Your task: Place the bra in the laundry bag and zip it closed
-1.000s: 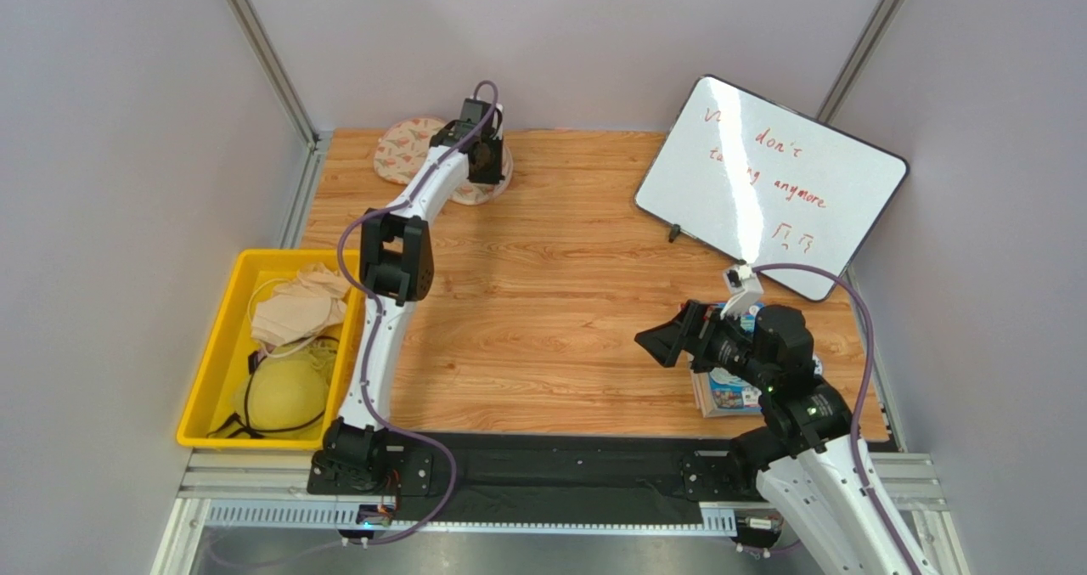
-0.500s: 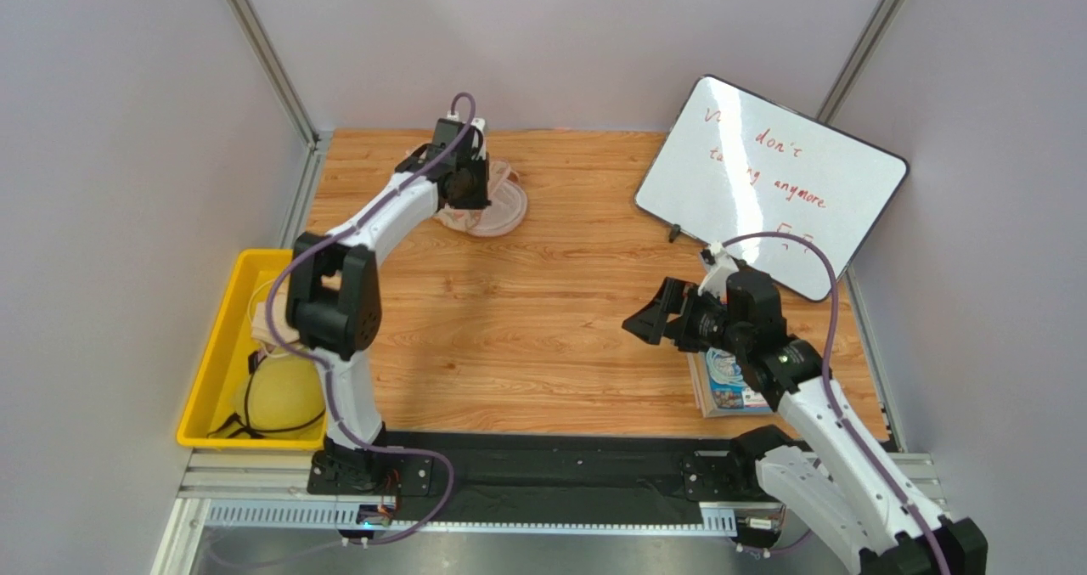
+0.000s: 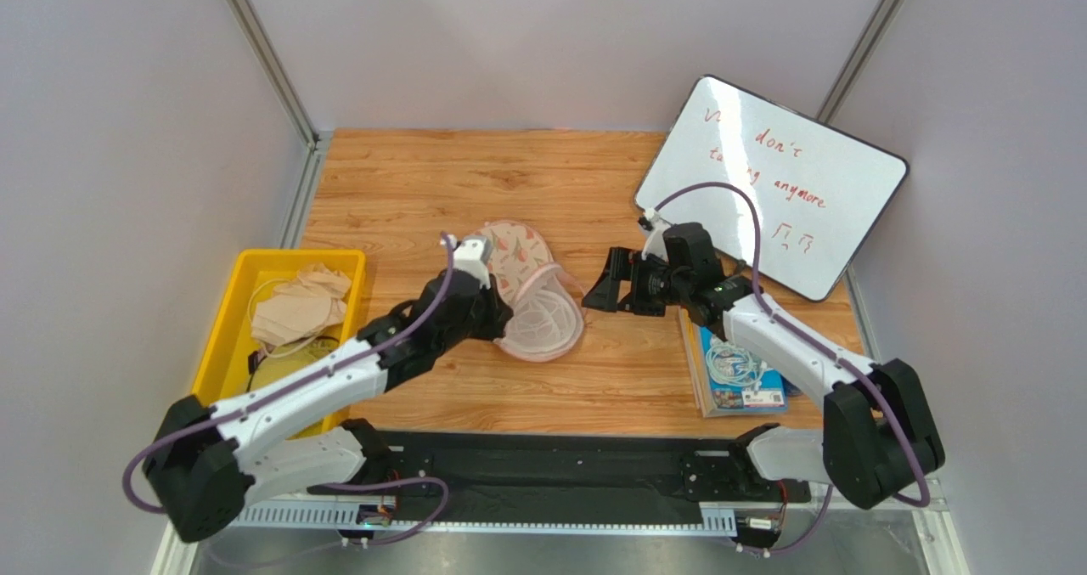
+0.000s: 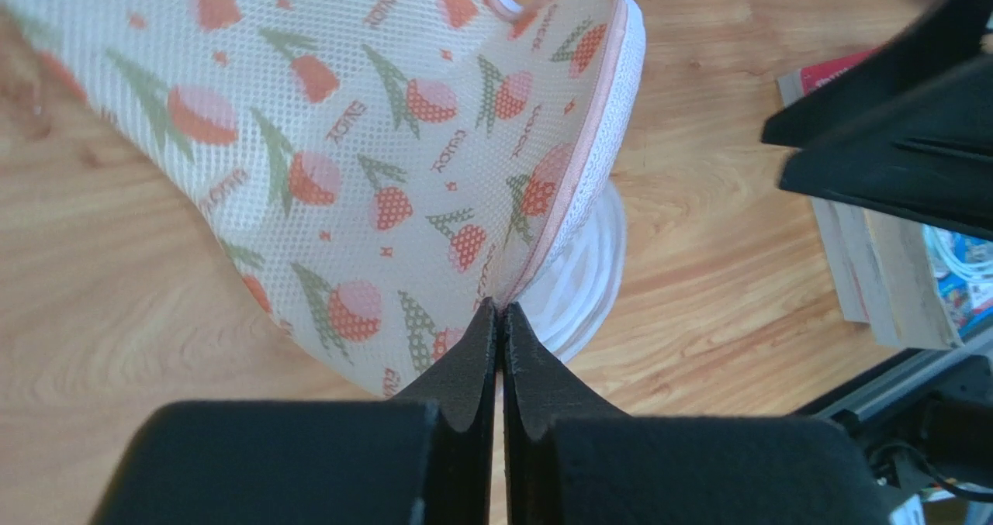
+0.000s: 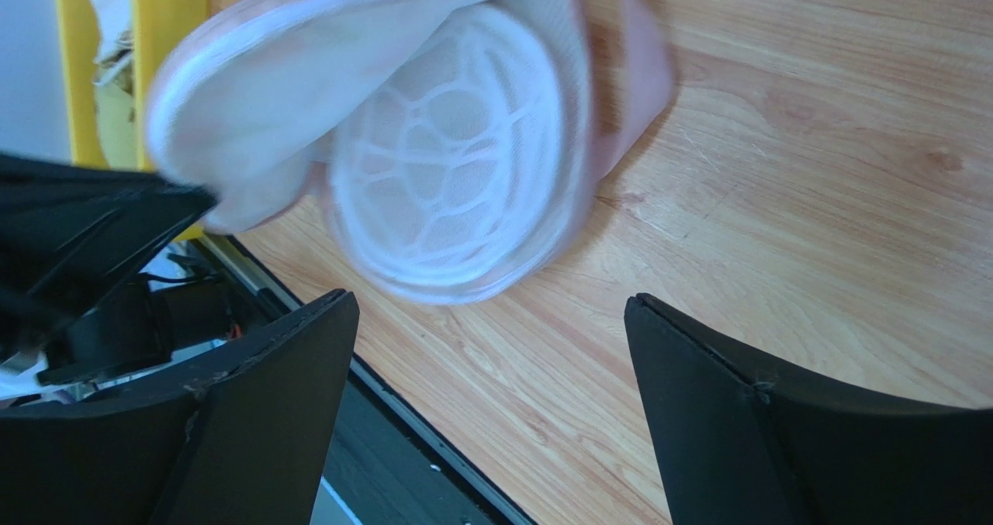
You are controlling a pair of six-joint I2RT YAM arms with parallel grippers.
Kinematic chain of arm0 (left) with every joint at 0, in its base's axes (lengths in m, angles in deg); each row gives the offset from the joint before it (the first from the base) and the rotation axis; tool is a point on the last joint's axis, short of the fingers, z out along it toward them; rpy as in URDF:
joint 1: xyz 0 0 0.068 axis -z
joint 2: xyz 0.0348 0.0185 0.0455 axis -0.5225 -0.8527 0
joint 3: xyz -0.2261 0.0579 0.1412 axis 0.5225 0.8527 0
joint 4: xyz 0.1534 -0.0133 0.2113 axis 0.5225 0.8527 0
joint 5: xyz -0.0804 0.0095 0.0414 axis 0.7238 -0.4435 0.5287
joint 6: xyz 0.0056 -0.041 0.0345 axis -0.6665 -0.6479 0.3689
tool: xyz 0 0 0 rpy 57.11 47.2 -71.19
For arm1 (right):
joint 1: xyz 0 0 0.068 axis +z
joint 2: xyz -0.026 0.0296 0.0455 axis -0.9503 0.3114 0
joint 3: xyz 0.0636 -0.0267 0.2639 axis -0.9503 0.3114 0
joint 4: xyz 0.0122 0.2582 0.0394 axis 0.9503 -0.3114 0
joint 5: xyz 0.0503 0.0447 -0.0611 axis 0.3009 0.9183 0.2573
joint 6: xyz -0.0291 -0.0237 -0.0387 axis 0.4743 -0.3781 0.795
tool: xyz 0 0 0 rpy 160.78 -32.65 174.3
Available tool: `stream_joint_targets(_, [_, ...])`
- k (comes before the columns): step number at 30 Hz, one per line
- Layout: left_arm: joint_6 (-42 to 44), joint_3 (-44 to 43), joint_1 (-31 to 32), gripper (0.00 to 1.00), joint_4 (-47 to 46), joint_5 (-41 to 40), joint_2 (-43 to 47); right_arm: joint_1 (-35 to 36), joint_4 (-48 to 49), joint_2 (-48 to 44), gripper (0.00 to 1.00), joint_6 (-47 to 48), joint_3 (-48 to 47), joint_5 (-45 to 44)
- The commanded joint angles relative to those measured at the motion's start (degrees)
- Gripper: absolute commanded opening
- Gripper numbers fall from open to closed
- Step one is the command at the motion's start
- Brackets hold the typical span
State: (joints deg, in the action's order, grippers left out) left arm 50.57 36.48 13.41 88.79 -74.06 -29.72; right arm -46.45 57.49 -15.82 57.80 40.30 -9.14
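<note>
The laundry bag (image 3: 533,292) lies open in the middle of the table, its leaf-print shell up and its white mesh dome (image 5: 449,182) facing right. My left gripper (image 3: 495,308) is shut on the bag's pink-trimmed rim (image 4: 557,205), with the fingertips pinching the fabric edge (image 4: 501,306). My right gripper (image 3: 602,292) hangs open just right of the bag, above bare wood, touching nothing (image 5: 487,302). The bra does not show in any view.
A yellow bin (image 3: 214,374) with pale beige garments (image 3: 300,305) stands at the left edge, partly behind my left arm. A whiteboard (image 3: 766,180) leans at the back right. A booklet with a white cable (image 3: 738,369) lies under my right arm.
My left gripper closed on the bag and dragged it from the back left corner to the table's middle. My right gripper swung left and forward toward the bag.
</note>
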Motion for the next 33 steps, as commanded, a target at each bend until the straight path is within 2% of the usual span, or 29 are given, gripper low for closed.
stream_joint_targets(1, [-9.6,5.9,2.6,0.0,-5.8,-9.3,12.8,1.1,1.7,4.2,0.92,2.3,-1.6,-4.6])
stream_joint_targets(6, [-11.8,11.0,3.3,0.0,-3.9,-9.2,21.4,5.3,7.9,9.9,0.88,0.8,-0.8,-4.2])
stream_joint_targets(11, [-11.8,11.6,3.3,0.0,0.1,-9.3,24.8,10.1,14.4,11.4,0.83,0.2,-1.2,-5.2])
stream_joint_targets(16, [-11.7,12.4,3.3,0.0,0.3,-6.5,26.2,13.8,14.9,16.4,0.84,0.5,-8.4,-3.7])
stream_joint_targets(20, [-11.9,13.6,3.3,0.0,0.5,-4.5,27.7,16.5,14.8,24.2,0.84,1.6,-14.6,-5.6])
stream_joint_targets(21, [-11.7,13.6,3.3,0.04,0.5,-3.8,28.0,16.8,15.2,25.3,0.84,1.3,-15.4,-5.8])
stream_joint_targets(23, [-11.8,12.9,3.4,0.19,2.1,-2.2,28.0,16.8,16.8,27.0,0.83,-0.6,-16.2,-6.4])
stream_joint_targets(24, [-12.0,12.4,3.4,0.4,3.3,-2.1,28.0,16.7,17.5,27.8,0.83,-0.9,-16.3,-6.3])
stream_joint_targets(26, [-11.5,10.9,3.3,0.6,5.4,-1.3,28.0,16.8,19.5,28.5,0.83,-2.0,-16.3,-5.5])
stream_joint_targets(28, [-10.3,9.0,3.3,0.65,7.5,-0.9,27.2,16.7,19.6,29.8,0.83,-2.5,-16.6,-4.8])
stream_joint_targets(29, [-9.0,6.7,3.3,0.71,8.3,-1.1,26.6,16.8,19.1,30.0,0.83,-2.8,-16.8,-4.9])
stream_joint_targets(33, [-3.7,-0.8,3.3,0.75,13.0,-0.8,16.8,16.7,20.1,29.2,0.83,-3.7,-15.5,-4.1])
